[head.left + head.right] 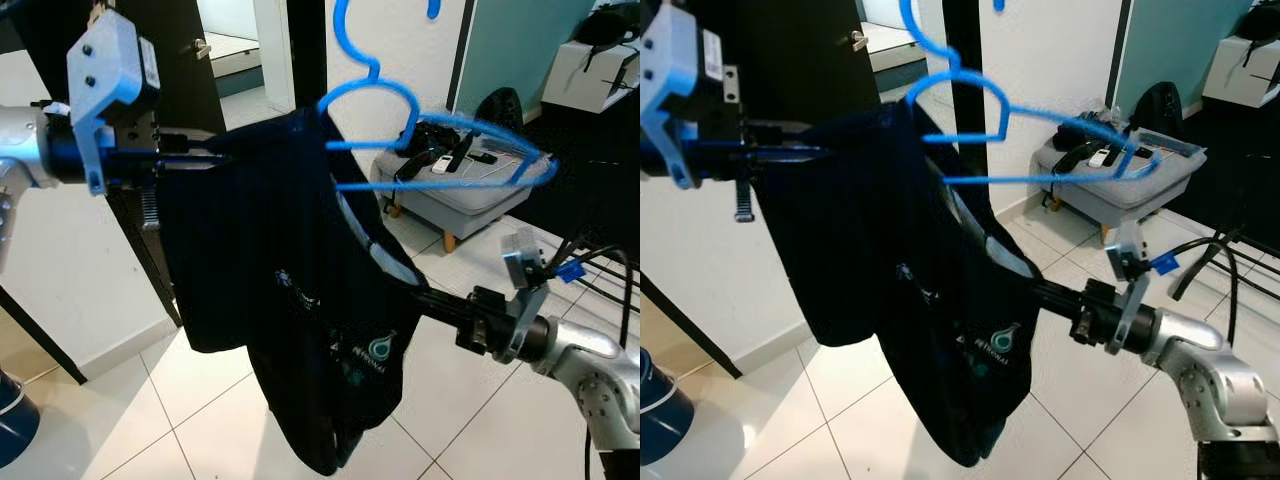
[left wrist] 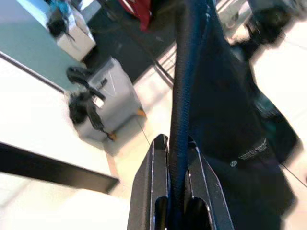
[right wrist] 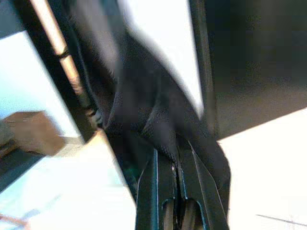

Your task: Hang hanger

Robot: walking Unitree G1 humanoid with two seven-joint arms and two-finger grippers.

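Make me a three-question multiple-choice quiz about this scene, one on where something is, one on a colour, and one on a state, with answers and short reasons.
1. Where does the grey ottoman stand?
A. on the tiled floor behind the garment
B. on a shelf
C. under the left arm

2. What colour is the hanger?
A. white
B. blue
C. red

3. What is the left tool doing?
A. hanging open and idle
B. shut on the hanger's hook
C. shut on the dark shirt

Answers:
1. A, its wooden legs rest on the tiles beyond the shirt.
2. B, its wire frame is bright blue.
3. C, the left wrist view shows dark fabric pinched between its fingers; the right tool is likewise shut on the shirt.
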